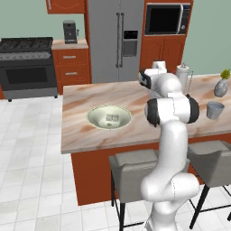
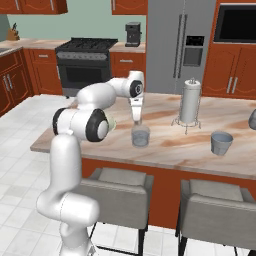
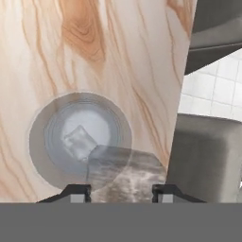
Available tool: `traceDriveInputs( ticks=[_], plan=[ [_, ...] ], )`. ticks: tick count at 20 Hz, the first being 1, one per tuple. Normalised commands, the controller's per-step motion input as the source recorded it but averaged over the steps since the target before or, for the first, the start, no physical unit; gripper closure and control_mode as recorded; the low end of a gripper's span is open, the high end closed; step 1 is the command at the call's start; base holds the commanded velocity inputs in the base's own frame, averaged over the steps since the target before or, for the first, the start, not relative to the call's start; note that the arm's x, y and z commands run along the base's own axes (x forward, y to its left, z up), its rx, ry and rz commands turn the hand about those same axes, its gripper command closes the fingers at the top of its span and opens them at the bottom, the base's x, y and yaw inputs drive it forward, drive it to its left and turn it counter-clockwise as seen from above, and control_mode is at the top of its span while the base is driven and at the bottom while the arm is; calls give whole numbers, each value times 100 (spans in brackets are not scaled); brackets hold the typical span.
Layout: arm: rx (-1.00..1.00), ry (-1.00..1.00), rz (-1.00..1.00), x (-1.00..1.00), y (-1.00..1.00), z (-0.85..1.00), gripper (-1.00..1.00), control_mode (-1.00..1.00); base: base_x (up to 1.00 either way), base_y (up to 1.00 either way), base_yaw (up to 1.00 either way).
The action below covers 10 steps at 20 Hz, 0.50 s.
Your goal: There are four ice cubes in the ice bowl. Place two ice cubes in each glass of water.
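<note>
The two-finger gripper hangs right above the short clear grey-blue glass of water at the middle of the right base view. Down the hand view, a pale translucent ice cube sits pinched between the dark fingertips at the bottom centre, so the claw is clamped on it. One more small whitish cube already lies inside the tumbler, left of centre in that frame.

The wide cream-green ice bowl sits left of centre in the left base view with two pale cubes left in it. The second clear tumbler stands at the right of the right base view, past the tall white paper-towel roll on its silver stand.

My guess on handling: these cubes look light, hard and slick — squeeze off-centre and one could squirt out sideways. Best hold is across two flat opposite faces, square on. The glass looks light and tippy too, so I'd let go over the middle of the mouth — not near the rim.
</note>
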Motion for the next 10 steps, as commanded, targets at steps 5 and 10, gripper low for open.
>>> traceDriveInputs(
  ticks=[5,10],
  plan=[
    [0,2,-6,31,-4,-4,100,-100,0,0,0],
    [0,0,-5,26,-4,-4,100,-100,0,0,0]
  ],
)
